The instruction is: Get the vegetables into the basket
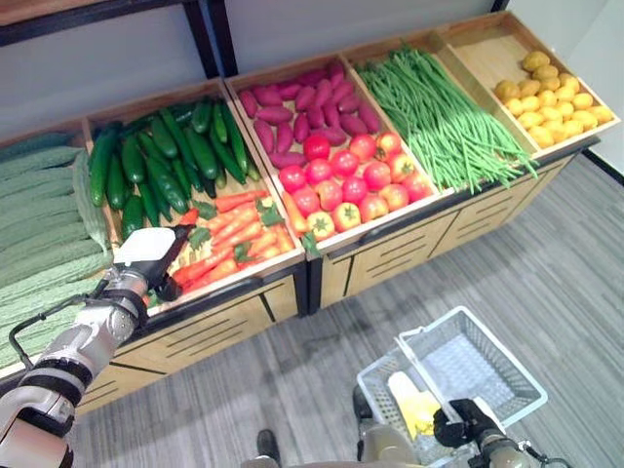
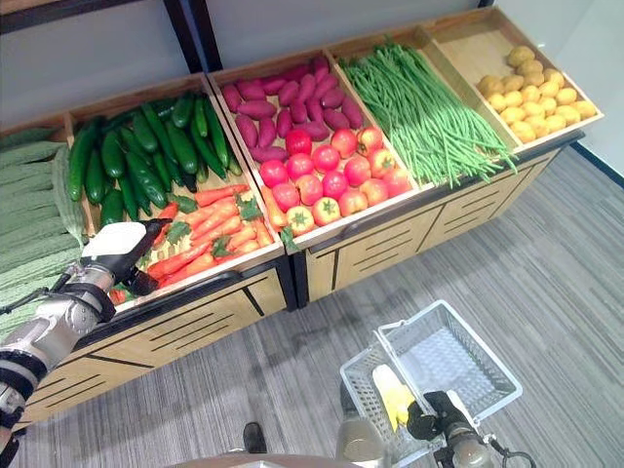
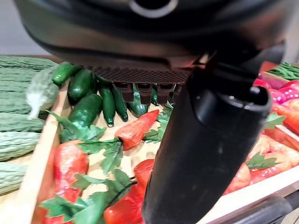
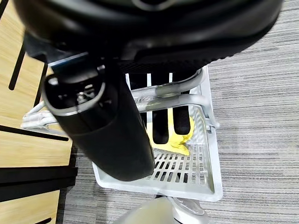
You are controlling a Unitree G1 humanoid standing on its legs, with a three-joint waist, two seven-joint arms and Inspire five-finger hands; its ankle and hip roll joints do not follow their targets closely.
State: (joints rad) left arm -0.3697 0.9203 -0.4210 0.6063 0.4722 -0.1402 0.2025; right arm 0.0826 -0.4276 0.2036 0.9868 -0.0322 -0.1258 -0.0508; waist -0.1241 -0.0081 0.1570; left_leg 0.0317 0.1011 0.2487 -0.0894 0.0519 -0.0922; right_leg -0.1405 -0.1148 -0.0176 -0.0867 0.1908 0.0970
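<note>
Carrots (image 1: pixel 234 239) lie in the front part of a wooden display bin (image 1: pixel 255 276), with dark cucumbers (image 1: pixel 161 156) behind them, and the left hand (image 1: pixel 148 255) hovers just over the carrots at the bin's near-left corner, fingers fairly straight and holding nothing. Red tomatoes (image 1: pixel 346 180), purple sweet potatoes (image 1: pixel 302 107), green beans (image 1: pixel 439 112) and yellow potatoes (image 1: pixel 551 97) fill the bins to the right. Down on the grey floor side, the right hand (image 2: pixel 439 417) is curled round the handle of the white basket (image 2: pixel 487 385), which holds a crumpled yellow and white thing.
</note>
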